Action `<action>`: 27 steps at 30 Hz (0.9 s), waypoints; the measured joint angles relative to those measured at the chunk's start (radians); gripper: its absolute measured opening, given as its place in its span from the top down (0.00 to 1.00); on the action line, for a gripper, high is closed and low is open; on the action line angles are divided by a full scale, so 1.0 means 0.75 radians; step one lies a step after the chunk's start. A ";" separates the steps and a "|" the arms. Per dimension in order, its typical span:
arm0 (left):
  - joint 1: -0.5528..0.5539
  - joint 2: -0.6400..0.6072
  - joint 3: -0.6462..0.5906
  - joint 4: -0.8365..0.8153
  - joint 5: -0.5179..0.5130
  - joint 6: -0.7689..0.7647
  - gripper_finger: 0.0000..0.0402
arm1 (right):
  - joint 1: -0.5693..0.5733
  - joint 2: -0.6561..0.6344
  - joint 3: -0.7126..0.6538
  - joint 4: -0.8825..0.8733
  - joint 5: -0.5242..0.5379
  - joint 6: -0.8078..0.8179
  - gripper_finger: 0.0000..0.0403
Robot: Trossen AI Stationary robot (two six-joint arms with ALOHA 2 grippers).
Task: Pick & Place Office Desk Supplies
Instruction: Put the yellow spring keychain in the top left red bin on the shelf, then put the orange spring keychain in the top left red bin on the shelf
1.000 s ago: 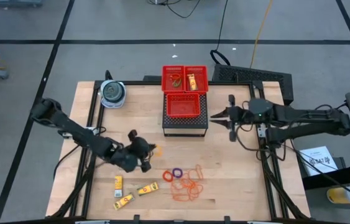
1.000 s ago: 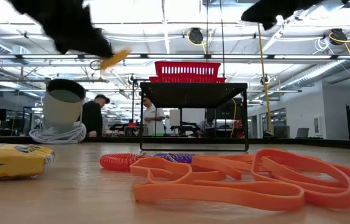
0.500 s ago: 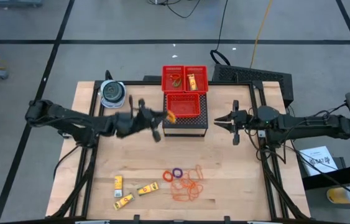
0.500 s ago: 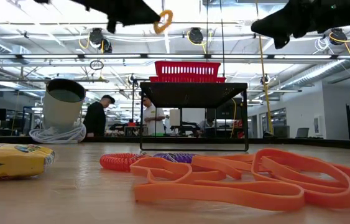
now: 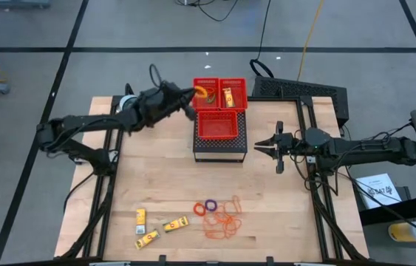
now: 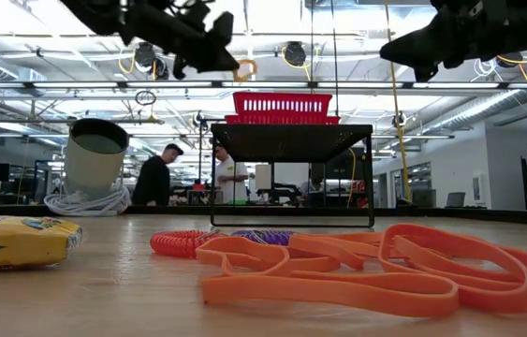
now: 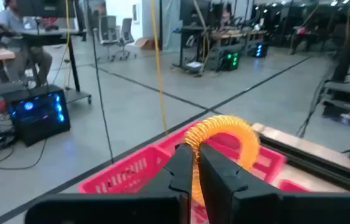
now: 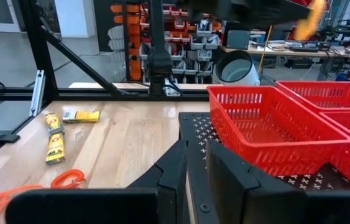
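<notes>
Lying nearest along the counter's [image 5: 267, 222] front edge, the yellow packets [image 5: 157, 227] are waiting beside the tangle of orange rubber bands [image 5: 224, 220], with a red ring [image 5: 199, 210] and a purple ring [image 5: 210, 205] touching that pile. The print on the packets is showing but is too small to read, and no other writing is legible.

Farther back, the right gripper [image 5: 265, 146] is idling just beside the black stand [image 5: 220, 148], its fingers nearly together around nothing.

Farthest back, the action is happening: the left gripper [image 5: 190, 99] is hovering over the rear left red basket [image 5: 208, 93], fingers clamped on an orange ring [image 7: 224, 140]. The wrist view is showing that ring hanging above the red mesh.

By my reading this is the placing step, carry finished and release not yet made. The next move is calling for the fingers to part while the ring is inside the basket's rim, then a clean lift away.
</notes>
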 joint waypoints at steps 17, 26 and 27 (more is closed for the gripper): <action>0.117 0.291 0.210 -0.080 0.061 -0.006 0.83 | 0.000 0.001 0.000 0.003 0.000 0.013 0.88; 0.118 0.291 0.210 -0.123 -0.005 -0.072 0.71 | 0.000 0.001 0.000 -0.011 0.000 0.009 0.88; 0.118 0.291 0.210 -0.130 -0.004 -0.064 0.69 | 0.000 0.001 0.001 -0.012 0.000 0.009 0.88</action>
